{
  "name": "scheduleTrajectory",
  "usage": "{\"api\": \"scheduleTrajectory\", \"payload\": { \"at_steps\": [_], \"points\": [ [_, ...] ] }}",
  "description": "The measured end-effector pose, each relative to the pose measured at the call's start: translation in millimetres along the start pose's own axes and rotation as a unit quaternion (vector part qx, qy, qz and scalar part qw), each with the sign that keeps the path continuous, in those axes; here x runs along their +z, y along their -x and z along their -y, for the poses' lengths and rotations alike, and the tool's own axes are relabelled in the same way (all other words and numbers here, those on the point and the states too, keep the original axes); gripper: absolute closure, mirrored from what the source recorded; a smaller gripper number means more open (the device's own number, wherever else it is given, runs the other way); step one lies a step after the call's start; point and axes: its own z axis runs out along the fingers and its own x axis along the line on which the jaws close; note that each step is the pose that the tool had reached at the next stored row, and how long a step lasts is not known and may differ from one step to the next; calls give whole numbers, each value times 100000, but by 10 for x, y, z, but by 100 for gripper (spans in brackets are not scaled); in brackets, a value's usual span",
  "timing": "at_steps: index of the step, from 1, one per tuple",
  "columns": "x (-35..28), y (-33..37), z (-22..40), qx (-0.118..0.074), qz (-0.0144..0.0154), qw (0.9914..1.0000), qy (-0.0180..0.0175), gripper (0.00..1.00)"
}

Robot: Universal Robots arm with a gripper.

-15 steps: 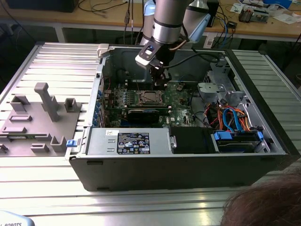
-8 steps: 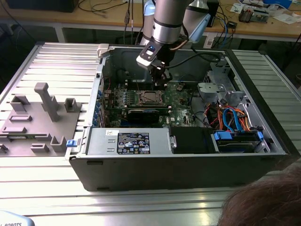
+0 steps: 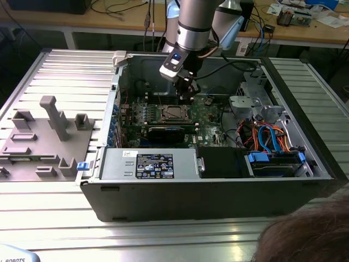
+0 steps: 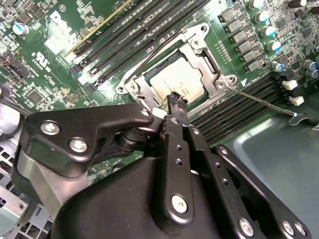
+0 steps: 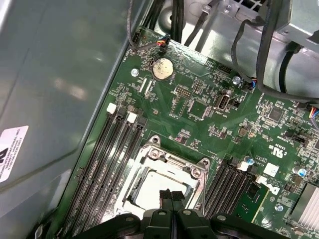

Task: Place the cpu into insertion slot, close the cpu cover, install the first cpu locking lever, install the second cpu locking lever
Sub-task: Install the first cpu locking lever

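Cpu (image 4: 178,82), a small flat square chip with a silver-grey metal top, sits in the insertion slot (image 5: 133,185), a dark socket on the green circuit board (image 5: 199,124). The thin silvery cpu cover (image 4: 199,37) frame lies flat over its edges. The black hand (image 4: 177,99) hovers just above the chip's edge, fingertips pressed together, gripping nothing.

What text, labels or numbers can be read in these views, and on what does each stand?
Black label on the power supply: print too small to read.
White sticker on the case wall: blurred.
White markings on the green circuit board: logos and tiny codes, none quoted.
The cpu top: no print legible.
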Motion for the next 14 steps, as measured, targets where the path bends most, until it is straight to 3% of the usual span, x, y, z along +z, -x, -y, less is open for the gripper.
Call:
{"api": "scheduleTrajectory", "payload": {
  "at_steps": [14],
  "points": [
    [0,0,0,-3576,264,99936,71,89]
  ]
}}
